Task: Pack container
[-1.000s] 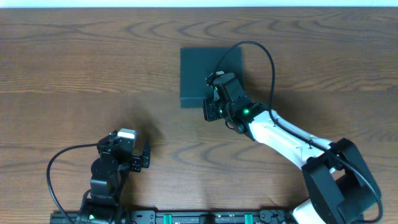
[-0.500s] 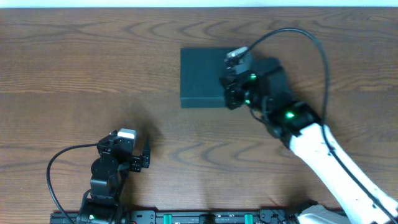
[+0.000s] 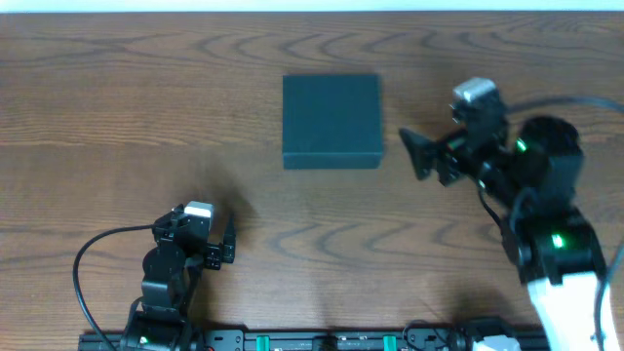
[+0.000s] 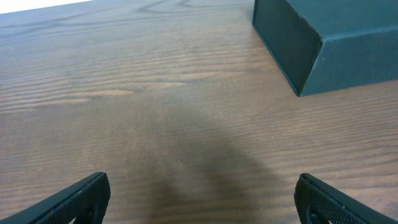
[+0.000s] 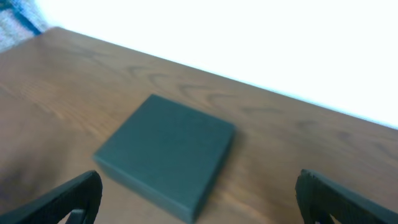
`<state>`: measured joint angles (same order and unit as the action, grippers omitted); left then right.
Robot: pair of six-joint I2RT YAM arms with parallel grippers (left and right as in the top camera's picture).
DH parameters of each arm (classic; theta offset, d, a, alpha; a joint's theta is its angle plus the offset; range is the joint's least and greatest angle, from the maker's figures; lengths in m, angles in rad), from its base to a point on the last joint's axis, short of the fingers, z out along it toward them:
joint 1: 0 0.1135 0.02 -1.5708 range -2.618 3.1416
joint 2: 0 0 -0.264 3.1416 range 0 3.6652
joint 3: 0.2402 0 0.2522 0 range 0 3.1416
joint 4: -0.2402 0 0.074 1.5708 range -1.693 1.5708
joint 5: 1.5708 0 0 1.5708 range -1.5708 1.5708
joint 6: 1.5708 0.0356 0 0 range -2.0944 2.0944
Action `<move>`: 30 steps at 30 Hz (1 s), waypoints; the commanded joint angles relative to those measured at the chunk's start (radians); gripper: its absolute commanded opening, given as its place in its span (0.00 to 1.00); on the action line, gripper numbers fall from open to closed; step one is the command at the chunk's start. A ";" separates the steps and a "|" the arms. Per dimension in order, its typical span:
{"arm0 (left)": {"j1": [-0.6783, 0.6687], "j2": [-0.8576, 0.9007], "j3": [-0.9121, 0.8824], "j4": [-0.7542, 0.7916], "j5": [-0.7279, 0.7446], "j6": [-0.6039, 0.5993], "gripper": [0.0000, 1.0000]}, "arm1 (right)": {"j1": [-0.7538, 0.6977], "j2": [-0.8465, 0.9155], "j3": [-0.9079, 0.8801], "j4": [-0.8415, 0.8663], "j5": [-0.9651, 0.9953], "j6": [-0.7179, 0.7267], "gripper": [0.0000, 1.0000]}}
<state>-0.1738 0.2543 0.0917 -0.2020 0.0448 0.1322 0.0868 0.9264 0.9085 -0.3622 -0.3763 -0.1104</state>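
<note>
The container [image 3: 331, 121] is a square dark teal-black box lying flat on the wooden table with its lid down. It also shows in the left wrist view, container [image 4: 336, 37], and blurred in the right wrist view, container [image 5: 168, 152]. My right gripper [image 3: 415, 156] hovers just right of the box, pointing at it and apart from it. Its jaws are open and empty, with the fingers [image 5: 68, 199] wide apart. My left gripper [image 3: 230, 244] rests near the front left, far from the box, also open and empty, its fingers [image 4: 87, 196] spread over bare wood.
The wooden table [image 3: 117, 107] runs to a pale far edge at the top of the overhead view. Cables trail from both arms. The left arm's base sits at the front edge, and the right arm reaches in from the front right.
My right gripper was shut over the box's right front corner. It has since drawn back to the right, off the box, and opened wide. The left arm and the box have not moved.
</note>
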 commanded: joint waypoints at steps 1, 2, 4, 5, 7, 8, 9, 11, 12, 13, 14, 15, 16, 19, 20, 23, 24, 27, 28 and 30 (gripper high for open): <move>0.003 -0.007 -0.029 -0.008 -0.011 0.010 0.95 | -0.056 -0.067 -0.152 0.093 -0.037 -0.062 0.99; 0.003 -0.007 -0.029 -0.008 -0.011 0.010 0.95 | -0.067 -0.093 -0.211 0.154 -0.045 -0.063 0.98; 0.003 -0.007 -0.029 -0.008 -0.011 0.010 0.95 | -0.092 -0.146 -0.363 0.362 -0.081 -0.063 0.99; 0.003 -0.007 -0.029 -0.008 -0.011 0.010 0.95 | -0.108 -0.157 -0.408 0.438 -0.097 -0.063 0.99; 0.003 -0.007 -0.029 -0.008 -0.011 0.010 0.96 | -0.148 -0.184 -0.481 0.553 -0.124 -0.048 0.99; 0.003 -0.007 -0.029 -0.008 -0.011 0.010 0.95 | -0.178 -0.212 -0.515 0.583 -0.126 -0.010 0.99; 0.003 -0.007 -0.029 -0.008 -0.011 0.010 0.95 | -0.202 -0.242 -0.537 0.590 -0.126 0.027 0.99; 0.003 -0.007 -0.029 -0.008 -0.011 0.010 0.95 | -0.233 -0.313 -0.576 0.579 -0.125 0.072 0.99; 0.003 -0.007 -0.029 -0.008 -0.011 0.010 0.95 | -0.235 -0.340 -0.591 0.579 -0.125 0.072 0.99; 0.003 -0.007 -0.029 -0.008 -0.011 0.010 0.95 | -0.236 -0.371 -0.611 0.581 -0.116 0.072 0.99; 0.003 -0.007 -0.029 -0.008 -0.011 0.010 0.95 | -0.236 -0.404 -0.634 0.590 -0.090 0.072 0.99; 0.003 -0.007 -0.029 -0.008 -0.011 0.010 0.95 | -0.236 -0.428 -0.649 0.595 -0.071 0.072 0.99; 0.003 -0.007 -0.029 -0.008 -0.011 0.010 0.95 | -0.236 -0.458 -0.669 0.599 -0.041 0.072 0.99; 0.003 -0.007 -0.029 -0.008 -0.011 0.010 0.96 | -0.236 -0.510 -0.709 0.598 -0.026 0.082 0.99; 0.003 -0.007 -0.029 -0.008 -0.011 0.010 0.96 | -0.236 -0.518 -0.717 0.609 -0.051 0.105 0.99; 0.003 -0.007 -0.029 -0.008 -0.011 0.010 0.95 | -0.240 -0.545 -0.761 0.729 -0.171 0.069 0.99; 0.003 -0.007 -0.029 -0.008 -0.011 0.010 0.95 | -0.243 -0.550 -0.778 0.770 -0.193 0.068 0.99; 0.003 -0.007 -0.029 -0.008 -0.011 0.010 0.95 | -0.252 -0.551 -0.818 0.828 -0.099 0.069 0.99; 0.003 -0.007 -0.029 -0.008 -0.011 0.010 0.95 | -0.252 -0.552 -0.823 0.833 -0.056 0.073 0.99; 0.003 -0.007 -0.029 -0.008 -0.011 0.010 0.95 | -0.249 -0.573 -0.845 0.832 0.076 0.074 0.99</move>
<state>-0.1738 0.2539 0.0917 -0.2016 0.0448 0.1322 -0.1551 0.3763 0.0887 0.4671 -0.4507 -0.0376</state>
